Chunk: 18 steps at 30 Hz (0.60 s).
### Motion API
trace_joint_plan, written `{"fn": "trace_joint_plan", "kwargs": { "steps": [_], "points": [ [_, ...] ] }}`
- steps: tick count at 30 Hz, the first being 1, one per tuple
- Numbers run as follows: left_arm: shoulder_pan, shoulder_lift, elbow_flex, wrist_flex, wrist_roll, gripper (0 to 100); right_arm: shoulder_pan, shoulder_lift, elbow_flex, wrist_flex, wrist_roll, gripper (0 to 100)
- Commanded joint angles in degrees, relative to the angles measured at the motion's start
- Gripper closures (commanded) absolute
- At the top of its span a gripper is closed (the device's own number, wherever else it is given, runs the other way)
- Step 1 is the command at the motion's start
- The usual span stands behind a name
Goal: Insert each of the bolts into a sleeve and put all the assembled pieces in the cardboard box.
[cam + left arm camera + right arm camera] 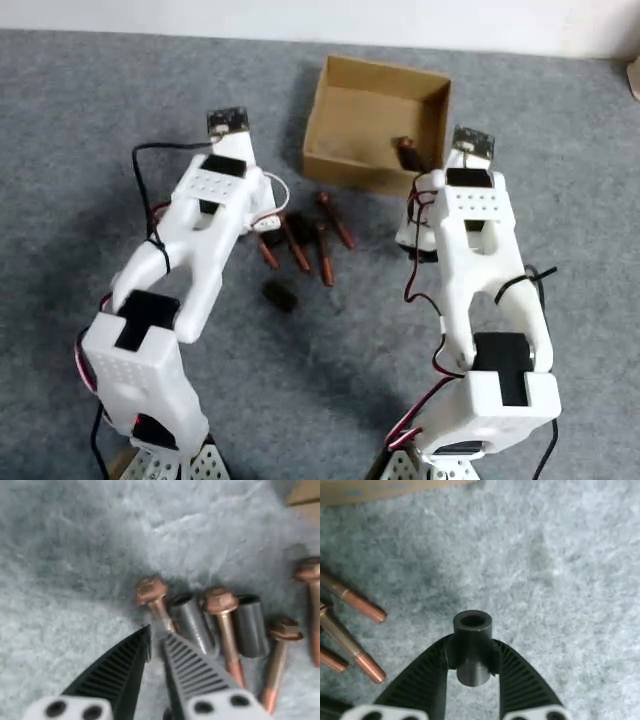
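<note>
The right tool holds a black sleeve tight between its two sides. The sleeve stands up, and its open hole faces the wrist. The left tool is down low over a bunch of bolts and sleeves in the middle of the bench. They lie just in front of the cardboard box, which sits near the far edge. The left tool is open only a little bit. The thin part of one bolt runs into that small gap, and its head points away from the tool. I can see a bit of space on one side, so I think the bolt is not pinched yet. This bolt lies flat on the bench, but the hole in the held sleeve points up. So I think the bolt must be picked up and tipped until its thin end lines up with the hole. The left arm is the near one to this bolt, and the right arm waits off to the side with the sleeve. A grey sleeve lies right beside the bolt, then another bolt, so the tool could bump them. One more dark sleeve lies alone, closer to the front edge. A dark piece sits in a corner of the box and may be a finished one.
</note>
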Motion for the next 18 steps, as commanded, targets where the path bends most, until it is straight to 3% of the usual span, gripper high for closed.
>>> {"fn": "trace_joint_plan", "kwargs": {
  "steps": [1, 9, 18],
  "points": [
    [1.98, 0.48, -2.33, 0.35, 0.44, 90, -0.31, -2.86, -0.22, -1.19, 0.7, 99.4],
    [1.27, 6.9, -3.12, -3.6, 1.23, 91, -0.13, -2.77, -0.22, -2.33, 0.7, 99.4],
    [1.71, 12.26, -11.82, 3.43, 3.52, 91, -0.13, -2.77, -0.13, -2.33, 0.7, 99.4]
  ]
}}
